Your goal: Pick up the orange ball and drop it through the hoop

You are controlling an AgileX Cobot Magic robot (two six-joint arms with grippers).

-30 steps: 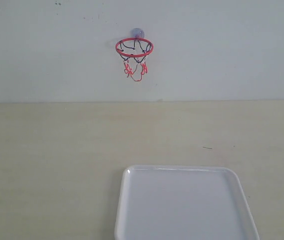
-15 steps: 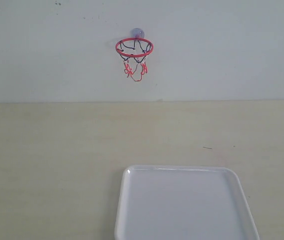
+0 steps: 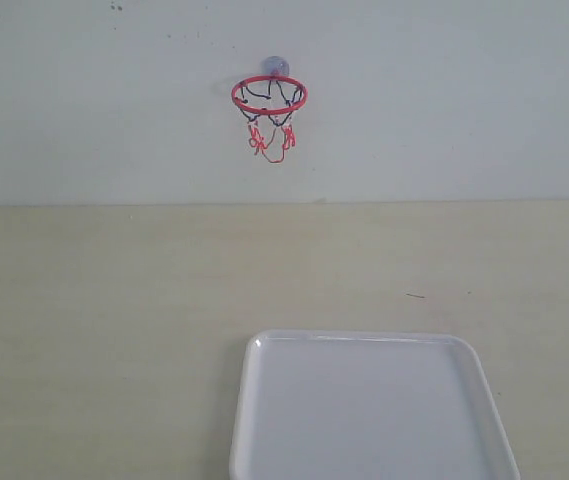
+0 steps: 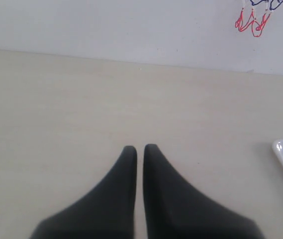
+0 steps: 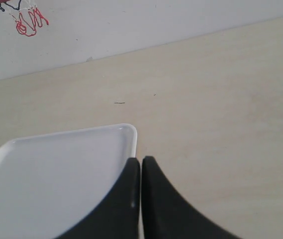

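You won't find any readable text, label, brand or number here, not on the hoop (image 3: pixel 269 96), tray (image 3: pixel 254 400) or surface (image 3: pixel 104 330).

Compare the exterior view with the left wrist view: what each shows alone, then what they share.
Exterior only: the red ring and suction mount of the hoop, and most of the white tray. Left wrist only: the left tool, shut on nothing. Shared: the net's lowest strands, a tray corner, the table and the wall. The orange ball shows in neither.
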